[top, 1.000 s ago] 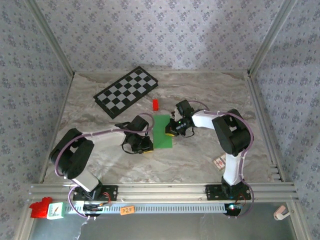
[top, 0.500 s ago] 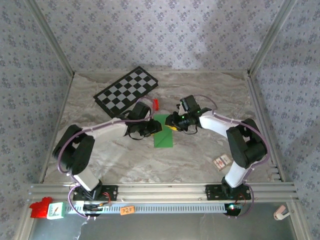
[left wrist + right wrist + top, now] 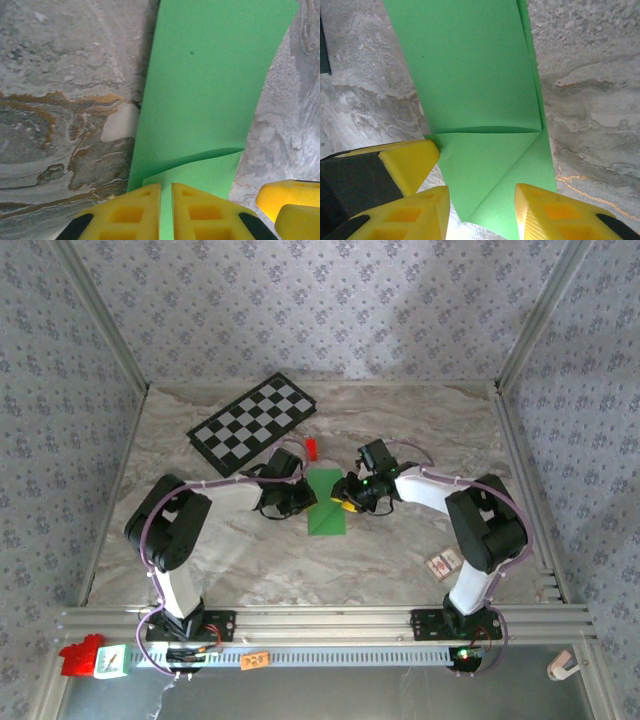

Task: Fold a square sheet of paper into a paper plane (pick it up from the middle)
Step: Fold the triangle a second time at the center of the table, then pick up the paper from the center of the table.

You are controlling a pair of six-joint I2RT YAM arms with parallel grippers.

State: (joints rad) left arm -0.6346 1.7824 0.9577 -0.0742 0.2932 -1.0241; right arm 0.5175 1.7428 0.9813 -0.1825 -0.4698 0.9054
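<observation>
Paper (image 3: 470,75), bright green, corner-folded

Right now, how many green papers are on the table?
1: the square sheet of paper, partly folded, mid-table near the small red block. Another could hide beneath it.

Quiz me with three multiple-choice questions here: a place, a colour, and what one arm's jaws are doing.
1. The checkered board lies: A. back-left of the green paper; B. under it; C. at the near right.
2. The small block is: A. blue; B. red; C. yellow.
3. The jaws of the right arm are: A. clamped on the block; B. apart over the paper; C. gripping the board.
A: the top view shows it beyond the paper, leftwards. B: it is plainly red. B: the wrist view shows a gap with paper below.
</observation>
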